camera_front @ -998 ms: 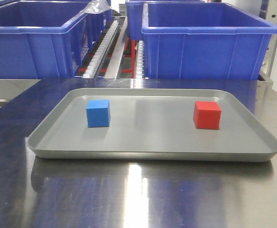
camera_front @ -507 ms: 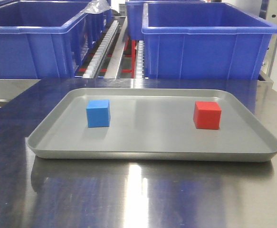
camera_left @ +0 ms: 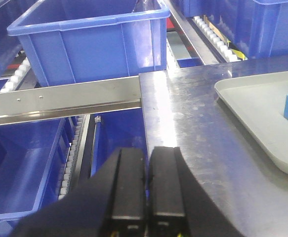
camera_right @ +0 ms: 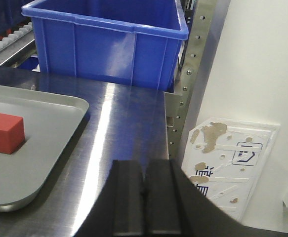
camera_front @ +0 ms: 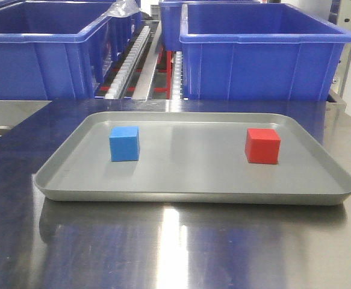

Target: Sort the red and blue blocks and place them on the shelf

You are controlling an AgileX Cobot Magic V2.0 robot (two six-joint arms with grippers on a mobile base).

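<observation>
Two cubes, neither taken up yet. The small matte sky-blue cube (camera_front: 124,143) sits in the left half of the shallow grey metal tray (camera_front: 193,197). The small matte red cube (camera_front: 262,146) sits in the tray's right half. They are well apart, and each is clear of the tray's rim.

The left gripper (camera_left: 144,182) hangs off the tray's left edge, black fingers pressed together with nothing between them. The right gripper (camera_right: 144,197) hangs off the tray's right edge, likewise clamped on nothing.

The grey steel shelf with white rollers (camera_left: 64,101) runs beyond the tray's far side and holds big dark-blue plastic bins (camera_front: 262,54).

Handling, as a judgement: the cubes look light, rigid and not fragile, and the matte faces should give fair friction. Take two opposite flat faces, squarely, about mid-height. A pinch across a corner would likely twist the cube out. The jaws must open first.
</observation>
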